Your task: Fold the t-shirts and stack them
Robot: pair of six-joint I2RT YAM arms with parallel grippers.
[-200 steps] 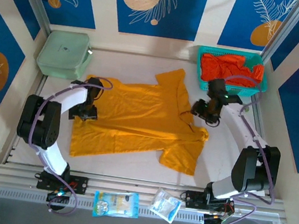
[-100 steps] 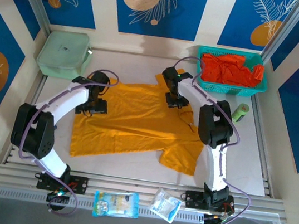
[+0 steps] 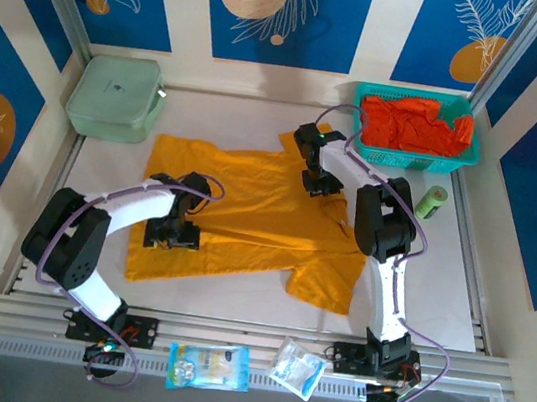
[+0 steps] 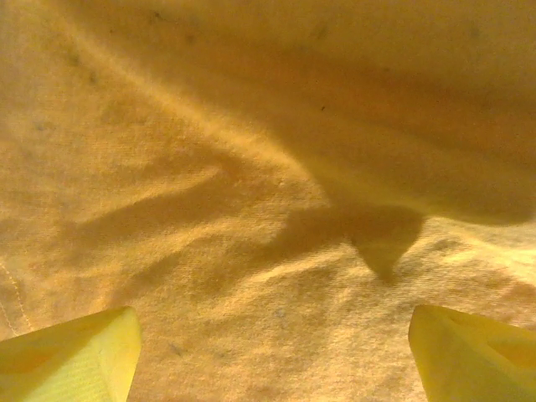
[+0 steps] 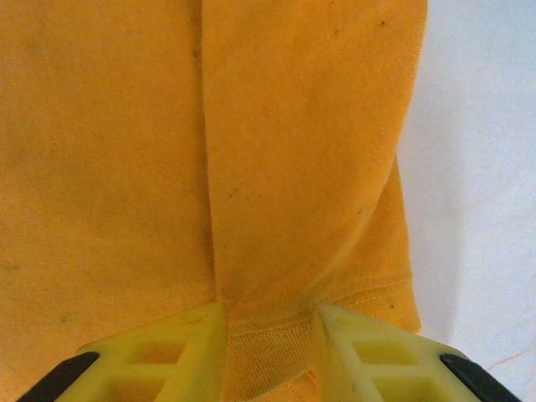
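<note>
My right gripper (image 5: 270, 335) is closing on a hem of the mustard t-shirt (image 3: 247, 208), which lies unfolded on the table, my left gripper (image 4: 272, 356) gapes just above it, and the red-orange t-shirts (image 3: 411, 124) sit in the basket (image 3: 411, 160), nothing stacked yet.

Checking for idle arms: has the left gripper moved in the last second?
Yes. The left gripper has moved toward the near edge, away from the green box.

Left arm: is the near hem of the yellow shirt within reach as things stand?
Probably yes. The left pincer hangs open right over the yellow shirt, close to its near-left part, and nothing lies on the cloth between it and the near hem.
</note>
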